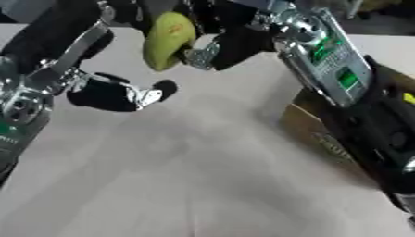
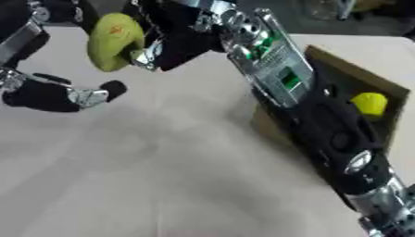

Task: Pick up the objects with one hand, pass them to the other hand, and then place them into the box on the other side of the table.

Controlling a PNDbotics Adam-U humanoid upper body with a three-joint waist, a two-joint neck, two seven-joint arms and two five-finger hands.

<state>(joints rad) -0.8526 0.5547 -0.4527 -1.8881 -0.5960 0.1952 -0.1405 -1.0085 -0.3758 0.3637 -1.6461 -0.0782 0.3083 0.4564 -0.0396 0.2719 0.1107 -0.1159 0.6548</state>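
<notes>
A yellow-green fruit [image 1: 168, 40] with a small orange mark hangs in the air above the far part of the table. My right hand [image 1: 223, 46] reaches in from the right and its fingers curl against the fruit's right side, holding it. My left hand [image 1: 101, 95] is just left of and below the fruit. Its thumb stretches out under the fruit without touching it and its fingers are spread. A brown cardboard box [image 2: 348, 74] stands at the table's right side, partly hidden by my right forearm. A yellow thing [image 2: 369, 102] lies inside it.
The pale table [image 1: 178, 176] stretches bare across the near half. My right forearm [image 2: 275, 69] crosses over the box's left wall. Dark shapes stand beyond the table's far edge.
</notes>
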